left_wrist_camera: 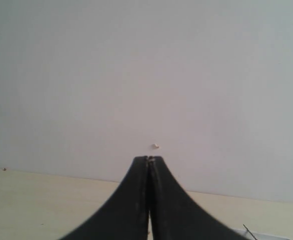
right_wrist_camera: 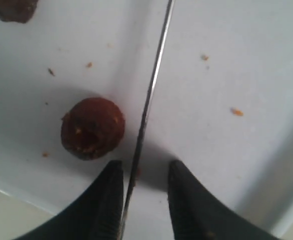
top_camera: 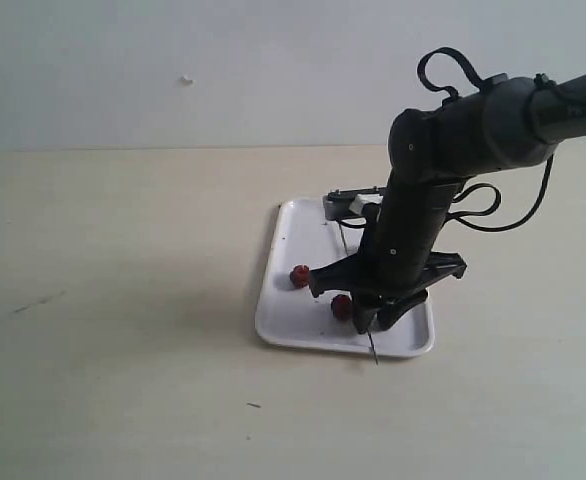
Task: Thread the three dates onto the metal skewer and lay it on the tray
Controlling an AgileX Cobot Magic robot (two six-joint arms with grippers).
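skewer [right_wrist_camera: 151, 85] — thin grey rod — between parted right pincer [right_wrist_camera: 145, 167]; left pincer [left_wrist_camera: 149, 159] together

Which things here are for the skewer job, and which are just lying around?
For the job: metal skewer, date beside it, second date, tray, right gripper, open.

Just lying about: crumbs on the tray, white speck on the wall, left gripper, shut and holding nothing, maybe the grey block at the tray's far edge.
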